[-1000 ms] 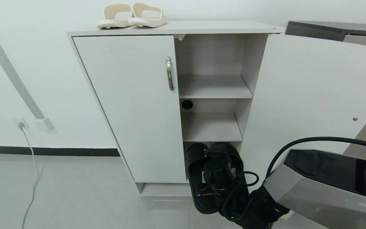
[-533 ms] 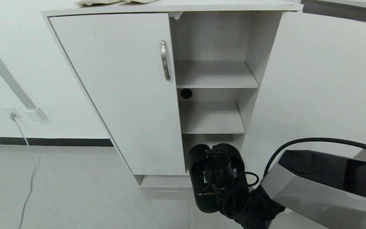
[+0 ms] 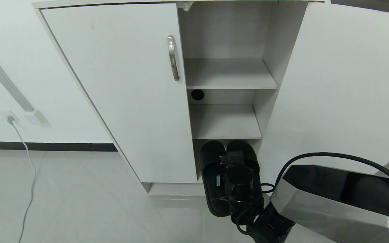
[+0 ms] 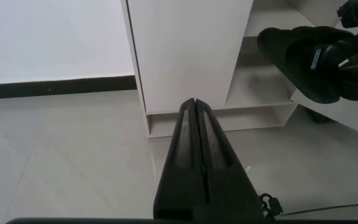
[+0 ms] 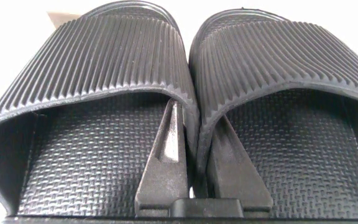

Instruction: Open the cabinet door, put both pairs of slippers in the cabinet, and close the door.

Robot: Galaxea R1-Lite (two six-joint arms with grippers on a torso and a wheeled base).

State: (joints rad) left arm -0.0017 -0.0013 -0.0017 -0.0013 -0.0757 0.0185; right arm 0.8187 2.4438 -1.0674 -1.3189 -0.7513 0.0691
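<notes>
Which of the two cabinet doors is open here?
The right door, swung out so that the shelves show. The left door, the one with the metal handle, is shut.

The cabinet [image 3: 265, 50] stands on the grey tiled floor [image 3: 79, 202], against the wall. Its left door [image 3: 120, 84] is closed; its right door [image 3: 343, 84] is swung fully open. The open half contains an upper shelf [image 3: 228, 74], a lower shelf [image 3: 225, 123] and a bottom panel [image 4: 253, 84]. The black slippers [image 3: 214, 158] sit tilted at the bottom compartment, toes still in front of the opening, heels farther out; the left wrist view shows them raised off the panel. A grey cable [image 3: 29, 189] lies on the floor, left of the cabinet.
</notes>
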